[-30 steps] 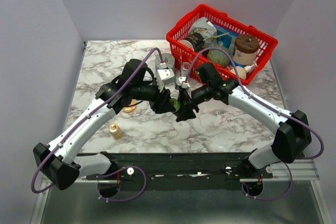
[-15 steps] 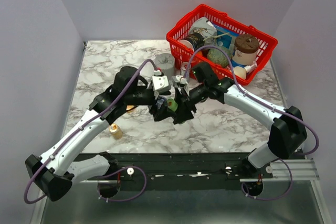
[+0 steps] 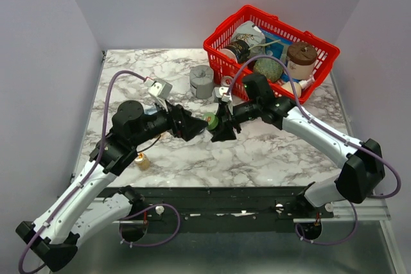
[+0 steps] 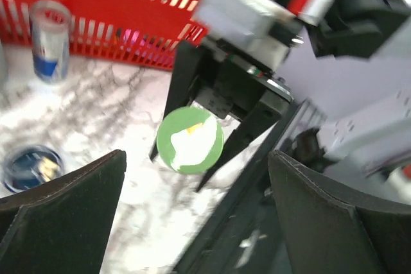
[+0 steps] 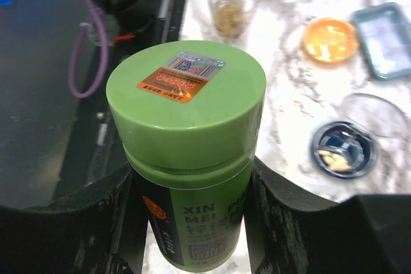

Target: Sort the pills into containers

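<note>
Two dishes sit on the white-grey marble tabletop (image 3: 270, 152): one orange dish (image 5: 330, 40) and one dark blue dish (image 5: 342, 150) holding pale pills (image 5: 334, 158), near each other but not touching. One capped green bottle (image 5: 186, 113) is clamped in the right claw (image 3: 218, 126). The left claw (image 3: 191, 126) has its jaws wide apart, holds nothing and faces the bottle. One small amber bottle (image 5: 225, 3), one pale blue tray (image 5: 385, 40), one grey notched block (image 3: 201, 81), one red basket (image 3: 270, 43) at the far right. Plain pale walls on three sides.

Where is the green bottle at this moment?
In the top view, the green bottle is held in the right gripper above the table, facing the open left gripper.
</note>
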Available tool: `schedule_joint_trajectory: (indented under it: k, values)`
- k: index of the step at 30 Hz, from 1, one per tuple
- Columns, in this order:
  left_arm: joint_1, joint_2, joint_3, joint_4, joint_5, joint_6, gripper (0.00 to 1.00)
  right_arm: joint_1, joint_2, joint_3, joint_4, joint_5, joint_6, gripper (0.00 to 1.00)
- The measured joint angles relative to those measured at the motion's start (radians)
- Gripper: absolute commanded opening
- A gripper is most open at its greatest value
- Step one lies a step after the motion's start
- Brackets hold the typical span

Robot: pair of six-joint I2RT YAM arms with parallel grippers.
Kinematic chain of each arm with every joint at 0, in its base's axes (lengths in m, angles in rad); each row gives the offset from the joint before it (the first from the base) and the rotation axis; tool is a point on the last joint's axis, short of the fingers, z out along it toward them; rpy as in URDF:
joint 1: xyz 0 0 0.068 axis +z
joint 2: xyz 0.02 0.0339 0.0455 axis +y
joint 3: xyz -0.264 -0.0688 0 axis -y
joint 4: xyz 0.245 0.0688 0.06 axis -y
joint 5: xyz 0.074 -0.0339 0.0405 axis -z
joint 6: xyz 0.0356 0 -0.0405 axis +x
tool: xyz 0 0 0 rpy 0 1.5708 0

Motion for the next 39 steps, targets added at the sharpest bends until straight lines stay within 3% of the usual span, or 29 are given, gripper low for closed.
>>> schedule_joint_trajectory:
  k: [3, 7, 11, 15, 20, 26, 27, 28, 34, 39]
  values:
    - [0.001, -0.021, -0.057, 0.026, -0.071, -0.237, 0.99, 0.000, -0.013, -0.004, 0.029, 0.075, 0.008, 0.15]
    - [-0.014, 0.027, -0.055, 0.014, -0.127, -0.439, 0.99, 0.000, -0.013, -0.007, 0.042, 0.127, 0.019, 0.15]
    - [-0.065, 0.142, 0.063, -0.076, -0.206, -0.512, 0.95, 0.000, -0.012, -0.007, 0.045, 0.152, 0.020, 0.15]
    - [-0.089, 0.198, 0.105, -0.114, -0.261, -0.531, 0.81, 0.000, -0.012, -0.007, 0.045, 0.163, 0.020, 0.15]
    - [-0.100, 0.264, 0.140, -0.200, -0.310, -0.526, 0.73, 0.000, -0.012, -0.007, 0.047, 0.171, 0.020, 0.15]
    - [-0.109, 0.291, 0.183, -0.229, -0.325, -0.490, 0.36, 0.000, -0.004, -0.008, 0.045, 0.179, 0.020, 0.15]
    - [-0.109, 0.294, 0.188, -0.233, -0.325, -0.484, 0.26, 0.000, -0.003, -0.008, 0.045, 0.181, 0.021, 0.15]
    - [-0.110, 0.297, 0.194, -0.237, -0.326, -0.473, 0.23, 0.000, -0.003, -0.008, 0.046, 0.182, 0.020, 0.15]
    - [-0.110, 0.306, 0.203, -0.240, -0.299, -0.382, 0.21, 0.000, 0.001, -0.008, 0.047, 0.181, 0.018, 0.14]
    - [-0.088, 0.307, 0.203, -0.211, -0.106, -0.054, 0.25, 0.000, 0.003, -0.007, 0.026, 0.134, -0.010, 0.14]
